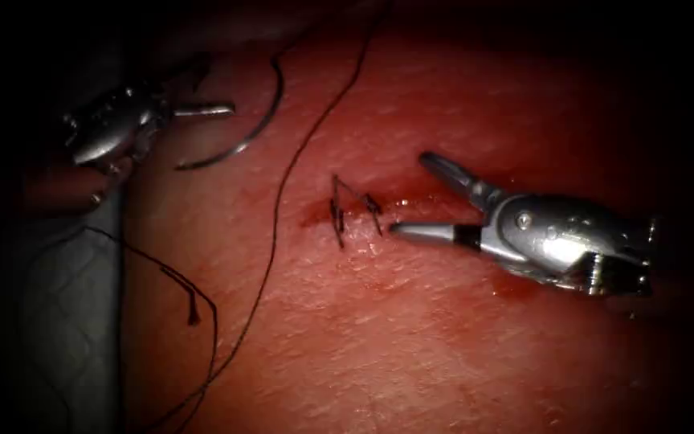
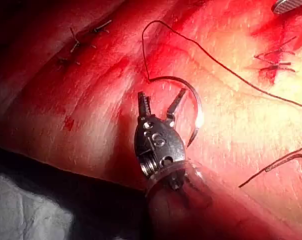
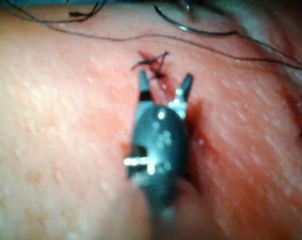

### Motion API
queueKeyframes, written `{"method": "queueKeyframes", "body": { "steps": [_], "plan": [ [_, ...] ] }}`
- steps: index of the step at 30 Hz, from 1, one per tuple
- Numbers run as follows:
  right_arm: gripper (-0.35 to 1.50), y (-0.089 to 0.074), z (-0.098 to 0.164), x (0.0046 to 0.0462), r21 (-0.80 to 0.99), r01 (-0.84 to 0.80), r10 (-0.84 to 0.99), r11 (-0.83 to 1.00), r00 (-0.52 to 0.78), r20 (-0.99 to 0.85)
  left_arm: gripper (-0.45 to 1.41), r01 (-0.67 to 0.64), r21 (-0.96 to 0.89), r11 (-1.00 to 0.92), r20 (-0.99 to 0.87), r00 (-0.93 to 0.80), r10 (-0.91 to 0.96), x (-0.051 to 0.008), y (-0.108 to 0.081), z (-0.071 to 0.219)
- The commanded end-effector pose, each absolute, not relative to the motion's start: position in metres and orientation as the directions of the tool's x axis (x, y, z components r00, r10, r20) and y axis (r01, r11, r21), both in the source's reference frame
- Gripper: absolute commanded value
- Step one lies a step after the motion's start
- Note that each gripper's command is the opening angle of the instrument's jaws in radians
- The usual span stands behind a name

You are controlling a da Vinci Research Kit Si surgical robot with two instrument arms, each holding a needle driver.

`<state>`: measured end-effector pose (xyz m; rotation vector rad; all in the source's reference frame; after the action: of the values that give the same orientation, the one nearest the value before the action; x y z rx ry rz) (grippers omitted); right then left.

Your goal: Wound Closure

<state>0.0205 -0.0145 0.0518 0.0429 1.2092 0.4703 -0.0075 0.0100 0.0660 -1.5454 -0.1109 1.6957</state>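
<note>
The curved needle [image 1: 255, 133] lies loose on the tissue [image 1: 443, 337] surface, left of the cut and outside any bite. My left tool [image 1: 194, 120] sits just beside it with its jaws open, holding nothing; the left wrist view shows the needle [image 2: 193, 107] arching round the outer side of one jaw of the left tool [image 2: 161, 97]. My right tool [image 1: 409, 193] stands open and empty, its tips just right of the tied stitches [image 1: 355, 210] on the cut. The right wrist view has the right tool [image 3: 165, 80] facing the stitches [image 3: 153, 62]. Dark thread [image 1: 283, 193] runs down the tissue.
A short loose piece of thread [image 1: 190, 297] lies near the tissue's left edge. White cloth [image 1: 66, 321] borders the tissue on the left. Red fluid [image 1: 411, 201] wets the cut. Older stitches [image 2: 76, 45] mark the tissue's side.
</note>
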Motion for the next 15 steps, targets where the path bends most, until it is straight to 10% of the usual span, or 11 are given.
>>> {"method": "queueKeyframes", "body": {
  "steps": [1, 15],
  "plan": [
    [1.14, -0.0154, 0.0524, 0.0212, 0.282, -0.324, 0.374, 0.903, 0.269, -0.888, 0.52, -0.492, -0.572, -0.657, -0.784, 0.092, 0.614, -0.0080, 0.0097, 0.0672],
    [1.14, -0.0154, 0.0523, 0.0215, 0.282, -0.327, 0.375, 0.902, 0.269, -0.887, 0.62, -0.480, -0.672, -0.563, -0.654, 0.029, 0.756, -0.0056, 0.0074, 0.0708]
  ]
}}
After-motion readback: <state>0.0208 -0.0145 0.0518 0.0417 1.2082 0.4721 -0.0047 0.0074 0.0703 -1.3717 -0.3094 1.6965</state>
